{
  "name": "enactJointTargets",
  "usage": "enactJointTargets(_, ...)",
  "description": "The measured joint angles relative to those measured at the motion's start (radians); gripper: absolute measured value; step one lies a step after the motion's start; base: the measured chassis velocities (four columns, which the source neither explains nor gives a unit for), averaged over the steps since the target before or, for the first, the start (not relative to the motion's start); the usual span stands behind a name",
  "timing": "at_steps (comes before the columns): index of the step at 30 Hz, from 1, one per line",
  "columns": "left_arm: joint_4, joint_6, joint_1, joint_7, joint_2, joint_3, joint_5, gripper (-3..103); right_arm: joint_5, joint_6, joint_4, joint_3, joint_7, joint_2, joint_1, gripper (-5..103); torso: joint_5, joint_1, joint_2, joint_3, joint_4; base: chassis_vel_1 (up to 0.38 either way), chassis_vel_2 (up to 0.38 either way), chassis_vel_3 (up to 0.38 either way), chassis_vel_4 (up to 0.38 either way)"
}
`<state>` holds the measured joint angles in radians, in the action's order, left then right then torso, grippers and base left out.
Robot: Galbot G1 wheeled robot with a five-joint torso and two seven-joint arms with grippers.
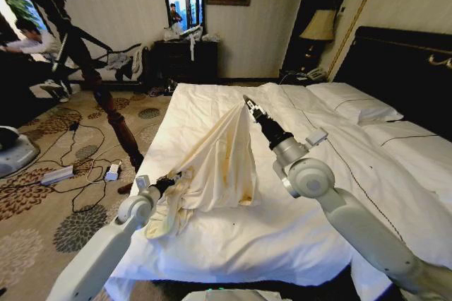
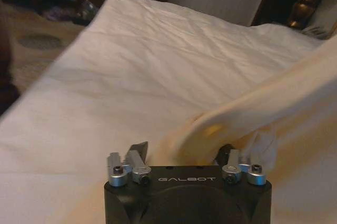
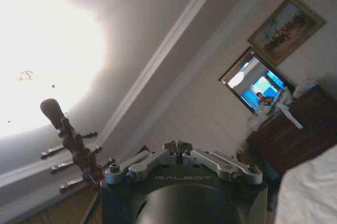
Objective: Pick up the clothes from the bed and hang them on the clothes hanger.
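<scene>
The clothes (image 1: 222, 163), a pale cream-yellow garment, are pulled up into a tent shape over the white bed (image 1: 212, 244). My right gripper (image 1: 248, 103) is shut on the garment's peak, above the middle of the bed; the right wrist view shows its fingers (image 3: 178, 145) pressed together. At the garment's lower left corner, near the bed's left edge, sits my left gripper (image 1: 171, 180). The left gripper (image 2: 182, 153) is open, its fingers wide apart with bunched clothes (image 2: 253, 113) lying between them. The clothes hanger is the dark wooden coat stand left of the bed.
A dark wooden coat stand (image 1: 113, 114) rises from the patterned carpet left of the bed, also seen as the coat stand (image 3: 68, 140). Cables and power strips (image 1: 85, 170) lie on the floor. White pillows (image 1: 349, 99) and the black headboard (image 1: 402, 61) are at the right.
</scene>
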<state>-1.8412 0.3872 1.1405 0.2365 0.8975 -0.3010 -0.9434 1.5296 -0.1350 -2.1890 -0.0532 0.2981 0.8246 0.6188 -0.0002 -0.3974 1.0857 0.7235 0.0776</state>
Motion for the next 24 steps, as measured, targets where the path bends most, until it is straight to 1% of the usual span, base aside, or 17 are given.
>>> enactJointTargets(1,-0.016,-0.001,0.034,-0.002,-0.011,-0.019,0.029,76,0.008,-0.005,0.000,-0.002,0.000,0.003,-0.011,0,-0.0001,0.000,0.000,0.000,0.0001,0.000,0.000,0.000,0.000)
enactJointTargets(2,-0.040,-0.007,0.087,-0.003,-0.027,-0.046,0.084,81,0.021,-0.010,-0.003,-0.005,-0.002,0.004,-0.026,0,0.0001,0.000,0.000,0.000,0.0001,0.000,0.000,0.000,0.000)
enactJointTargets(3,-0.052,-0.014,0.111,-0.007,-0.032,-0.058,0.104,86,0.023,-0.011,-0.005,-0.005,-0.003,0.004,-0.030,0,0.0001,0.000,0.000,0.000,0.0000,0.000,0.000,0.000,0.000)
enactJointTargets(4,-0.052,-0.014,0.111,-0.007,-0.032,-0.058,0.104,86,0.023,-0.011,-0.005,-0.005,-0.003,0.004,-0.030,0,0.0001,0.000,0.000,0.000,0.0000,0.000,0.000,0.000,0.000)
enactJointTargets(6,-0.090,-0.032,0.168,-0.022,-0.037,-0.094,0.131,97,0.025,-0.013,-0.009,-0.006,-0.007,0.004,-0.042,0,0.0001,0.000,0.000,0.000,0.0000,0.000,0.000,0.000,0.000)
enactJointTargets(8,-0.112,-0.055,0.199,-0.041,-0.038,-0.110,0.142,99,0.024,-0.015,-0.014,-0.008,-0.010,0.001,-0.045,0,0.0002,0.000,0.000,0.000,0.0001,0.000,0.000,0.000,0.000)
enactJointTargets(9,-0.112,-0.055,0.199,-0.041,-0.038,-0.110,0.142,99,0.024,-0.015,-0.014,-0.008,-0.010,0.001,-0.045,0,0.0002,0.000,0.000,0.000,0.0001,0.000,0.000,0.000,0.000)
enactJointTargets(10,-0.129,-0.074,0.216,-0.057,-0.040,-0.112,0.149,100,0.021,-0.015,-0.019,-0.010,-0.011,-0.002,-0.045,0,0.0002,0.000,0.000,0.000,0.0003,0.000,0.000,0.000,0.000)
enactJointTargets(13,-0.172,-0.103,0.251,-0.079,-0.031,-0.099,0.162,100,0.003,-0.016,-0.030,-0.012,-0.019,-0.012,-0.037,0,0.0004,0.000,0.000,0.000,0.0003,0.000,0.000,0.000,0.000)
enactJointTargets(16,-0.185,-0.109,0.259,-0.081,-0.021,-0.088,0.174,100,-0.002,-0.016,-0.036,-0.012,-0.021,-0.017,-0.032,0,0.0002,0.000,0.000,0.000,0.0002,0.000,0.000,0.000,0.000)
enactJointTargets(19,-0.195,-0.121,0.259,-0.081,0.023,-0.051,0.218,100,-0.011,-0.016,-0.052,-0.017,-0.026,-0.034,-0.012,0,0.0003,0.000,0.000,0.000,0.0004,0.000,0.000,0.000,0.000)
enactJointTargets(21,-0.193,-0.124,0.258,-0.081,0.028,-0.048,0.224,100,-0.012,-0.016,-0.053,-0.017,-0.027,-0.035,-0.010,0,0.0003,0.000,0.000,0.000,0.0004,0.000,0.000,0.000,0.000)
enactJointTargets(24,-0.185,-0.135,0.256,-0.083,0.060,-0.021,0.257,100,-0.017,-0.016,-0.053,-0.017,-0.029,-0.036,-0.008,0,0.0003,0.000,0.000,0.000,0.0002,0.000,0.000,0.000,0.000)
